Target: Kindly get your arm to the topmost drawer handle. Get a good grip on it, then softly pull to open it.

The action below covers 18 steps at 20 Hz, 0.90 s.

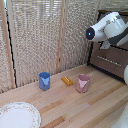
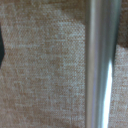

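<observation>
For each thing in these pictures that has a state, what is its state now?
Arm: raised in front of the drawers, fingers hidden.
Lower drawer: shut.
Top drawer: hidden behind the arm, cannot tell.
Handle: close before the wrist camera, not seen gripped.
Blue cup: upright.
Pink cup: upright.
Orange block: lying flat.
Plate: flat, nothing on it.

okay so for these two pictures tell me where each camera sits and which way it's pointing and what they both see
Exterior view: off the arm, looking down across the wooden table toward a woven screen, with the drawer cabinet at the exterior view's right; the white arm shows, its claw hidden.
Wrist view: on the wrist, very close to a woven brown surface and a blurred silver bar; a dark sliver at one edge may be part of the claw.
Shared: nothing can be matched with certainty; the bar may be a drawer handle.
</observation>
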Tool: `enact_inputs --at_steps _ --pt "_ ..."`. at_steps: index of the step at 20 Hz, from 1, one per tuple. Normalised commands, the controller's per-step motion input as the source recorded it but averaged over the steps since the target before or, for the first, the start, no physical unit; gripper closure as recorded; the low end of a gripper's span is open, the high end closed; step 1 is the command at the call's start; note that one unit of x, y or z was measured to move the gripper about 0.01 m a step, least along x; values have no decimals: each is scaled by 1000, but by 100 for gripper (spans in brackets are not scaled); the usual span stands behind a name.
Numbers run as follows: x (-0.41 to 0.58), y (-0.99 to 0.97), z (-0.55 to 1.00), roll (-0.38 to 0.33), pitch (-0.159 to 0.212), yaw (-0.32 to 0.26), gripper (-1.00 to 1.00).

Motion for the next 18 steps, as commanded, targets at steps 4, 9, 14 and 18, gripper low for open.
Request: enact_inputs --at_steps 4,9,14,18 --pt "-74 -181 0 11 1 -86 100" --pt "0 146 -28 13 0 -1 100" --pt "0 866 -206 1 -5 19 100" --pt "101 971 -191 25 -1 2 100"
